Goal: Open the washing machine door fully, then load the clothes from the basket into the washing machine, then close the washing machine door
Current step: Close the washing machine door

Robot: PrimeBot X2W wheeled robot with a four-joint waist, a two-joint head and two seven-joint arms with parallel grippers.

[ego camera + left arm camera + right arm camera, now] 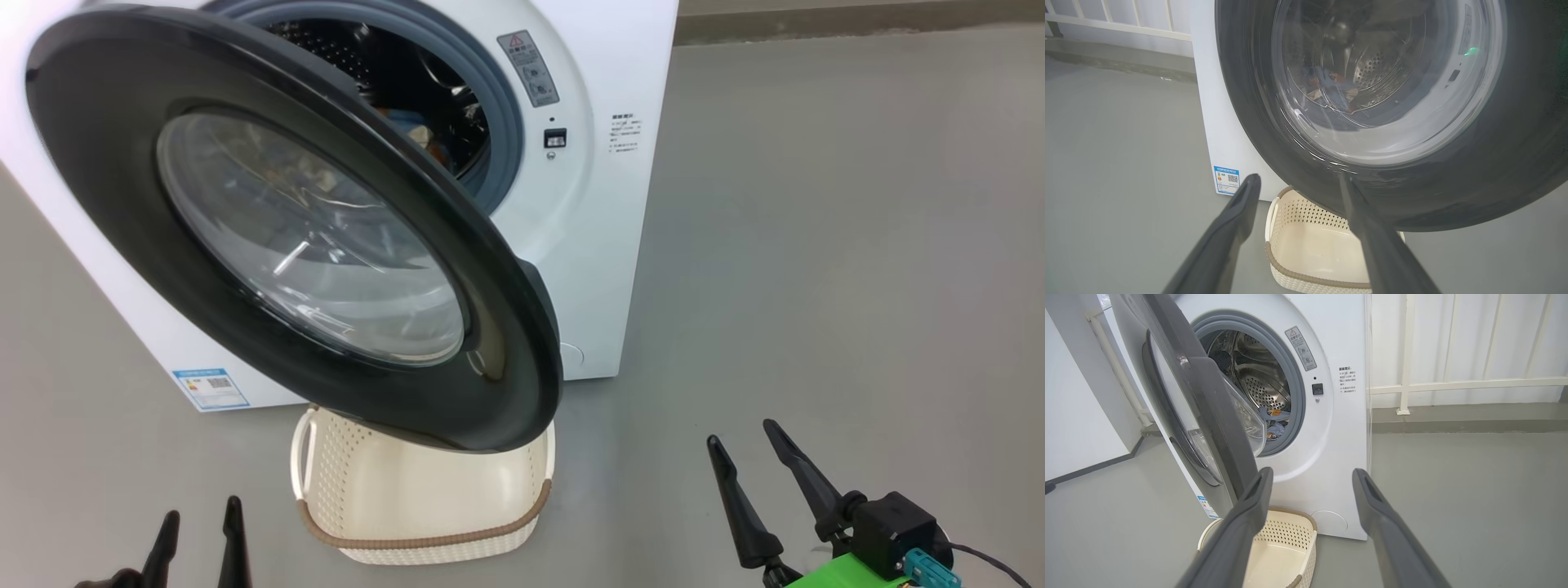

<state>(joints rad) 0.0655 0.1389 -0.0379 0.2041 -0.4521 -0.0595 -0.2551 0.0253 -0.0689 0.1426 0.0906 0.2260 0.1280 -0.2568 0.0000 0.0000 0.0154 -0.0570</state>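
Here, in the head view, the washer (pixel 604 269) stands on the grey floor (pixel 816 245) with its door (pixel 106 106) swung out from the front, partly open, the glass bowl facing the camera. Through the gap beside the door edge, the clothes (pixel 420 135) lie inside the washer's drum. The basket (pixel 424 498) sits on the floor just in front of the washer, under the door's lower rim, its pale bottom showing. A blue label (pixel 211 388) marks the washer's lower front corner. The left gripper (pixel 202 508) is low and in front of the washer, clear of door and basket, fingers spread with nothing between them. The right gripper (pixel 742 431) is off the washer's right front corner, jaws also wide and holding nothing.

In the left wrist view, the left gripper (pixel 1298 176) points at the door (pixel 1241 81) from below, fingers wide apart and bare. Blue fabric shows through the glass, inside the washer. The basket (pixel 1310 249) lies between the fingers, at the washer's foot.

In the right wrist view, the right gripper (pixel 1312 473) faces the washer's front, fingers wide and holding nothing. The door (pixel 1208 396) stands edge-on, out from the washer. The clothes (pixel 1274 424) rest at the drum's bottom, behind the grey gasket (pixel 1300 412). The basket (pixel 1286 547) sits before the washer's base. A white railing (pixel 1453 386) runs behind the washer.
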